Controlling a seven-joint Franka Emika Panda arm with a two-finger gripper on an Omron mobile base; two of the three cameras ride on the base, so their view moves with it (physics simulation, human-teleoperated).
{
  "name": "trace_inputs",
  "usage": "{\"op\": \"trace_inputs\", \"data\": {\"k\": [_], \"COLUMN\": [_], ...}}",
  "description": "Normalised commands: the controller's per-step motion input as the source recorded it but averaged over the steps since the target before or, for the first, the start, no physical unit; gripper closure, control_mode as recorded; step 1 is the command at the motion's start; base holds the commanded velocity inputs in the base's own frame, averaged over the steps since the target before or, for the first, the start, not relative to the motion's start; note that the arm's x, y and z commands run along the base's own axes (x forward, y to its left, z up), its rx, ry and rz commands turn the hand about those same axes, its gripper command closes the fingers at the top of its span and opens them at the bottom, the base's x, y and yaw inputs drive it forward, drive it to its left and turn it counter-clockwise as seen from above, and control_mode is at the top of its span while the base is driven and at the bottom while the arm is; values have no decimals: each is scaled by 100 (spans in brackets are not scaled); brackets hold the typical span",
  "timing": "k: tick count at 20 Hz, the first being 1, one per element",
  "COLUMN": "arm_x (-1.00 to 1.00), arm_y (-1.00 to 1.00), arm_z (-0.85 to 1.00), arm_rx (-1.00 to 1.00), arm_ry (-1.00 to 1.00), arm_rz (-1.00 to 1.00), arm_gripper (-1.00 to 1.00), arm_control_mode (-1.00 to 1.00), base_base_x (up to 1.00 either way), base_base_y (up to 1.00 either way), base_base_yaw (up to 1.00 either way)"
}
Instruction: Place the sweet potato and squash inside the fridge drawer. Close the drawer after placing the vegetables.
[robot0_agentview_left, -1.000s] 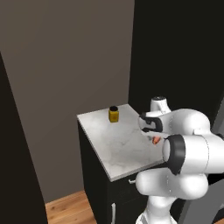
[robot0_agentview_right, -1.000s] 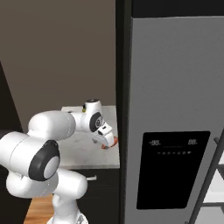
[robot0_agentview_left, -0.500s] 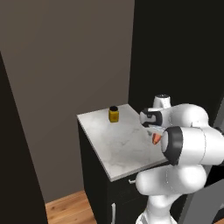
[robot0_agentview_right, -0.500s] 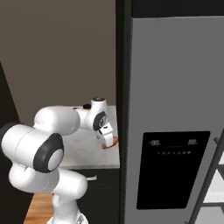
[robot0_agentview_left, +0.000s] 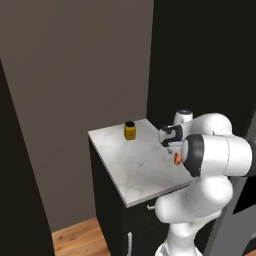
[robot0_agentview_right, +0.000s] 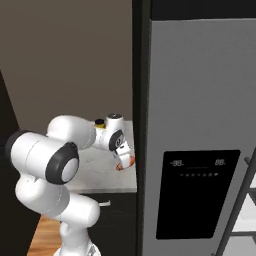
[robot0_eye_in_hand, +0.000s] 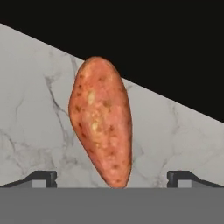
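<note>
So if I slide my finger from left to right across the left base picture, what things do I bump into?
Dark panel → marble counter → small yellow jar → gripper over the sweet potato → the robot's big white arm.

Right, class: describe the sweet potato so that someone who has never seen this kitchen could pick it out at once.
Find the marble counter beside the tall grey fridge. Near the counter's fridge-side edge lies the sweet potato, under the open end effector. It is long, tapered and orange-red with darker flecks, unlike the small yellow jar with a dark lid standing near the counter's back.
</note>
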Motion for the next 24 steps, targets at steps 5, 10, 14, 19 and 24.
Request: {"op": "trace_inputs", "data": {"k": [5,10,14,19,24], "arm_x": [11,19,21,8,1], "arm_y": [-21,-14,0,0,0], "arm_z": [-21,-25,-24,-21,-16], "arm_rx": [0,0,0,0,0], "arm_ry": [-4,-1,-1,0,0], "arm_rz": [0,0,0,0,0], "arm_gripper": [-100,-100,-100,-100,100], "arm_control_mode": [-100,-100,-100,-100,-100], "base_base_x": [0,0,0,0,0], "base_base_y": [0,0,0,0,0], "base_base_yaw": [0,0,0,0,0]}}
